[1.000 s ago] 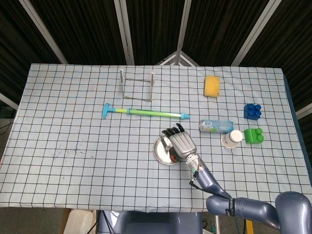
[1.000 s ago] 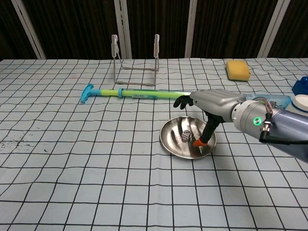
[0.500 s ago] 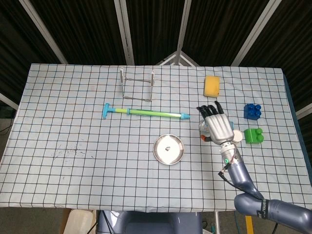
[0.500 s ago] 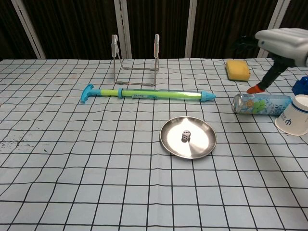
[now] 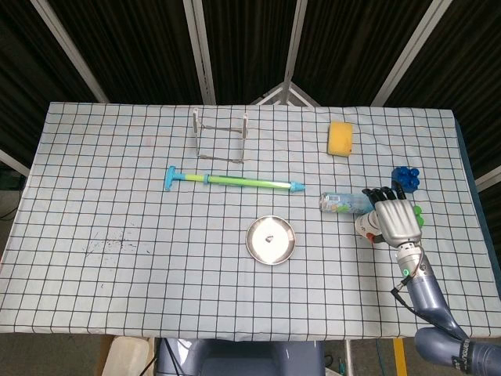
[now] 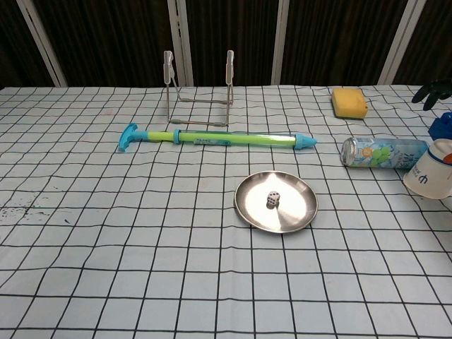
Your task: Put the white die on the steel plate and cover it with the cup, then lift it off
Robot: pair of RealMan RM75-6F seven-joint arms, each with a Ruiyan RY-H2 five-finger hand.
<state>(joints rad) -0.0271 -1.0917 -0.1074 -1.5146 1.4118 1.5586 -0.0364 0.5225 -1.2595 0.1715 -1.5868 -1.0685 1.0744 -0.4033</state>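
Observation:
The white die (image 5: pixel 270 238) (image 6: pixel 272 200) rests near the middle of the round steel plate (image 5: pixel 252 235) (image 6: pixel 244 205). The white paper cup (image 5: pixel 363 226) (image 6: pixel 428 174) stands upside down at the right, mostly hidden under my right hand in the head view. My right hand (image 5: pixel 394 221) hovers over the cup with fingers spread, holding nothing. In the chest view its dark fingertips (image 6: pixel 432 92) show at the right edge, beyond the cup, and its orange thumb tip in front of it. My left hand is out of sight.
A drink can (image 5: pixel 343 202) (image 6: pixel 381 152) lies just left of the cup. Blue block (image 5: pixel 405 176) and green block (image 5: pixel 418 215) sit right of it. A yellow sponge (image 5: pixel 340 138), a green water squirter (image 5: pixel 235 181) and a wire rack (image 5: pixel 221 137) lie farther back.
My right hand left the plate, where the die now lies alone, and travelled right to above the cup.

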